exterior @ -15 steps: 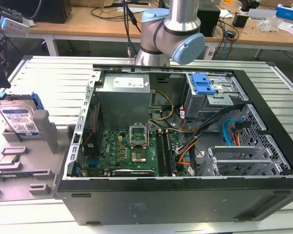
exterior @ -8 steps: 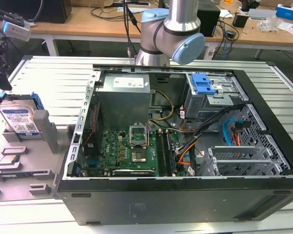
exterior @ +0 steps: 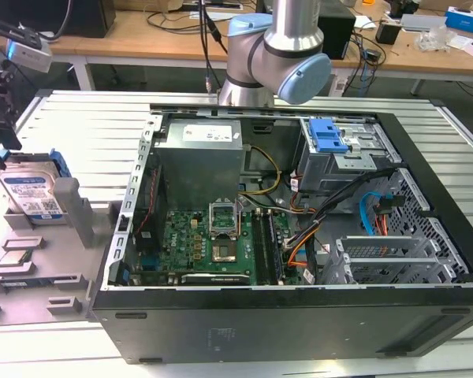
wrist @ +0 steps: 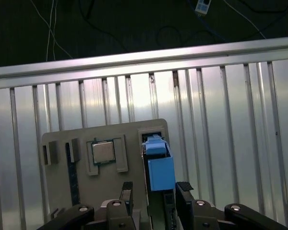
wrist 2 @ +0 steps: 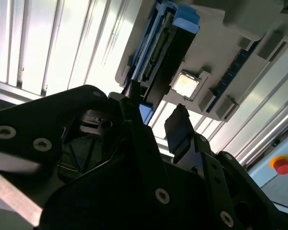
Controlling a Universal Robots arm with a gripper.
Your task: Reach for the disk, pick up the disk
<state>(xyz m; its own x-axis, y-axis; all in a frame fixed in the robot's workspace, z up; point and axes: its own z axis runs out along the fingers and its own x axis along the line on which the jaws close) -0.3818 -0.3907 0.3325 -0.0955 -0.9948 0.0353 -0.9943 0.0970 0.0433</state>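
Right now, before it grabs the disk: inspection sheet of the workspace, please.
Surface: ribbed metal table with a grey tray on it.
Job's things: disk sits in the tray, not lifted.
Clutter: CPU chip in the tray beside the disk; open computer case on the table.
Grippers: gripper open, fingers on either side of the disk.
Cables: wire bundles inside the case.
Surroundings: wooden bench behind; red button.
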